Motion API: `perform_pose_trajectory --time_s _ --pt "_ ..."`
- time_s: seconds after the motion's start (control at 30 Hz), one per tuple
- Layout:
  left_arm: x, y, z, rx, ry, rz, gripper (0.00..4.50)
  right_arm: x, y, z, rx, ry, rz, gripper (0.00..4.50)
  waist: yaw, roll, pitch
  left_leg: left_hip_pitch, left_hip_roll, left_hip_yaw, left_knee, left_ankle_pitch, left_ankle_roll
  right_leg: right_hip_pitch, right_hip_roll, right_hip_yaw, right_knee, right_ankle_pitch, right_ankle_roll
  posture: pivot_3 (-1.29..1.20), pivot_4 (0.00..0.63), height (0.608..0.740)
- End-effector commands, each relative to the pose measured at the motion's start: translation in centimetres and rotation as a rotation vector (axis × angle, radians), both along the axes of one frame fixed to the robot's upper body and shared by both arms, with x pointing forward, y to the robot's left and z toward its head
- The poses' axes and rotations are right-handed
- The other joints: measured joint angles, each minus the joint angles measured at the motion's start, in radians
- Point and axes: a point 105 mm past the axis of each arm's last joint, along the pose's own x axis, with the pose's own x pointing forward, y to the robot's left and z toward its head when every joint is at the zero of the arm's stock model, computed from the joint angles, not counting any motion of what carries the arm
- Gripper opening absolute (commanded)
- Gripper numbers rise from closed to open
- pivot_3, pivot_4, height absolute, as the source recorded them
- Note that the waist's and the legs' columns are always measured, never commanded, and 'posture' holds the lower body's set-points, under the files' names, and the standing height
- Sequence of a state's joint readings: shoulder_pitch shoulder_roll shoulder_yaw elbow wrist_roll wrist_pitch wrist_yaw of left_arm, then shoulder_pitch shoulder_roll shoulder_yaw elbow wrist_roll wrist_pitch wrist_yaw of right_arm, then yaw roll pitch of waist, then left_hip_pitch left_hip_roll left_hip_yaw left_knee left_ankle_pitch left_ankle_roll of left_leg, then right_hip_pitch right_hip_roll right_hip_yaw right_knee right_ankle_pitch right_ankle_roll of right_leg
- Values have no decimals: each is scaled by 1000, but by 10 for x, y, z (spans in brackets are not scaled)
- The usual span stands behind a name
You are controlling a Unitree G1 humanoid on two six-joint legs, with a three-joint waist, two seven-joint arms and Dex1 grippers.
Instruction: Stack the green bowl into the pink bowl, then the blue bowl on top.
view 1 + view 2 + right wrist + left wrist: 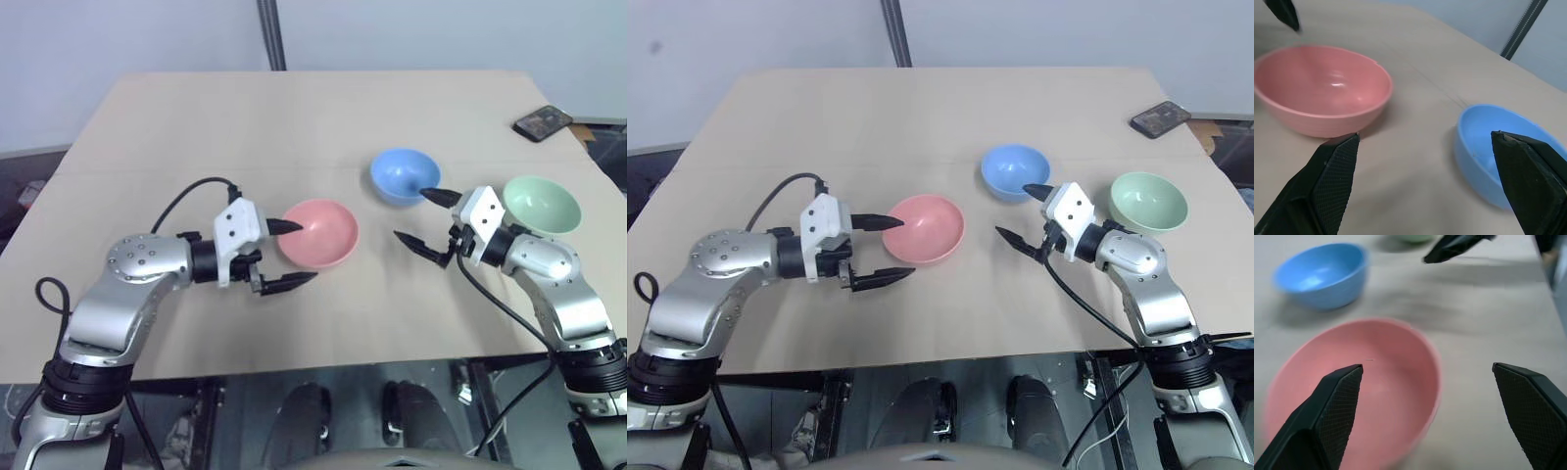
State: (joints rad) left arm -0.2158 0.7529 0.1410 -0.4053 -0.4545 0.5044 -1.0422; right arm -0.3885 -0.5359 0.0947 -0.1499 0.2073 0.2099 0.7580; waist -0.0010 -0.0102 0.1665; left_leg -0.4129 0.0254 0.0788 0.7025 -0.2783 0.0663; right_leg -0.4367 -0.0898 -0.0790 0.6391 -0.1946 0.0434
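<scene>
- The left gripper (292, 254) hovered low over the near part of the bench (294, 127), its two black fingers spread wide and holding nothing.
- One of its fingers reached over the near-left rim of the pink bowl (320, 233); the other sat beside the bowl on the near side, over bare bench. Whether either finger touched the bowl could not be told.
- The pink bowl stood upright and empty on the bench, roughly in the middle, nearer than the other two bowls.
- To the right of the pink bowl, the right gripper (425, 217) hung above the bench with its fingers wide apart as well, and empty.
- Its farther fingertip lay at the near-right edge of the blue bowl (403, 175); its nearer fingertip pointed toward the open bench between the pink and blue bowls.
- The blue bowl sat upright and empty, a little beyond and to the right of the pink one, apart from it.
- The green bowl (542, 204) stood upright and empty at the right side of the bench, just beyond the right wrist and apart from the blue bowl.
- A dark phone (542, 121) lay near the far right corner of the bench.
</scene>
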Motion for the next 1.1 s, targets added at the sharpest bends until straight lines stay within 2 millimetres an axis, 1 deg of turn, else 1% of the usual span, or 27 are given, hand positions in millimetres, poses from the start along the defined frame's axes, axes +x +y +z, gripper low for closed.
perform_pose_trajectory --time_s 0.03,0.1,0.17,0.23,0.27,0.33,0.43,0.5,0.57,0.63,0.73,0.77,0.87,0.9,0.97,1.0,1.03,1.07,1.1 --pt "-12 17 21 -171 -94 84 4487 21 -10 12 -62 -63 -41 4500 -5 -1 0 0 -1 -1 1 0 0 0 -1 0 0 0 0 0 150 740" --pt "-16 22 18 -171 -91 107 4487 32 -18 12 -95 -67 -80 4500 -3 -1 0 0 -1 -1 1 0 0 0 -1 -1 1 0 0 0 150 740" --pt "-21 25 14 -160 -76 105 4487 46 -40 17 -84 -65 -187 4500 2 -1 0 -1 -1 -2 1 0 0 0 -1 -3 1 0 -1 0 150 740" --pt "-29 25 16 -184 -61 81 4487 53 -64 23 -68 -66 -282 4500 8 -1 0 -1 -1 -2 1 0 0 0 -1 -3 1 0 -1 0 150 740" --pt "-34 23 19 -198 -68 56 4487 54 -81 24 -87 -78 -346 4500 11 -1 0 -1 -1 -2 1 0 0 0 -1 -2 0 0 -1 0 150 740" --pt "-44 21 23 -211 -64 5 4487 52 -108 23 -108 -73 -454 4500 17 -1 0 -1 -2 -2 1 0 0 0 -2 -2 0 0 -1 0 150 740" --pt "-57 20 24 -185 -69 -84 4487 45 -135 21 -70 -20 -585 4500 15 -1 0 -2 -2 -2 1 0 0 0 -2 -3 0 0 -1 0 150 740" --pt "-61 20 27 -197 -56 -123 4487 41 -147 14 -50 38 -650 4500 11 0 0 -1 -1 -2 1 0 0 0 -2 -3 0 0 -1 0 150 740" --pt "-61 19 31 -223 -50 -142 4487 38 -154 2 -29 111 -690 4500 7 1 0 0 -1 -1 1 0 0 0 -1 -2 1 0 -1 0 150 740" --pt "-58 18 34 -232 -58 -156 4487 38 -155 -7 15 184 -703 4500 2 1 0 0 -1 -1 1 0 0 0 -1 -1 1 -1 -1 0 150 740" --pt "-54 16 37 -243 -68 -167 4487 39 -149 -14 74 254 -699 4500 -3 1 0 1 -1 0 1 0 0 0 0 -1 2 0 -1 0 150 740" --pt "-54 15 38 -249 -71 -169 4500 40 -148 -15 89 265 -697 3973 -4 1 0 1 -1 0 1 0 0 0 0 0 2 0 0 0 150 740" --pt "-52 13 41 -271 -82 -171 4500 42 -147 -16 93 275 -697 2895 -7 1 0 0 -1 0 1 0 0 0 0 0 1 0 0 0 150 740" --pt "-52 12 42 -280 -83 -168 4500 42 -147 -17 88 273 -698 2281 -7 1 0 0 -1 0 1 0 0 0 0 0 1 0 0 0 150 740" --pt "-51 12 43 -297 -87 -165 4500 44 -147 -16 75 262 -700 1332 -8 1 0 0 -1 0 1 0 0 0 0 0 1 0 0 0 150 740" --pt "-51 11 45 -311 -88 -163 4500 45 -148 -14 61 248 -701 992 -7 1 0 0 -1 0 1 0 0 0 0 0 1 0 0 0 150 740" --pt "-51 11 46 -321 -90 -164 4500 45 -148 -13 47 235 -702 343 -7 1 0 0 -1 0 1 0 0 0 0 0 1 0 0 0 150 740" --pt "-51 10 47 -336 -95 -162 4500 46 -148 -11 32 218 -702 24 -7 1 0 0 -1 0 1 0 0 0 0 0 1 0 0 0 150 740" --pt "-50 10 48 -348 -98 -160 4500 46 -148 -9 19 203 -697 24 -7 1 0 0 -1 0 1 0 0 0 0 0 1 0 0 0 150 740"
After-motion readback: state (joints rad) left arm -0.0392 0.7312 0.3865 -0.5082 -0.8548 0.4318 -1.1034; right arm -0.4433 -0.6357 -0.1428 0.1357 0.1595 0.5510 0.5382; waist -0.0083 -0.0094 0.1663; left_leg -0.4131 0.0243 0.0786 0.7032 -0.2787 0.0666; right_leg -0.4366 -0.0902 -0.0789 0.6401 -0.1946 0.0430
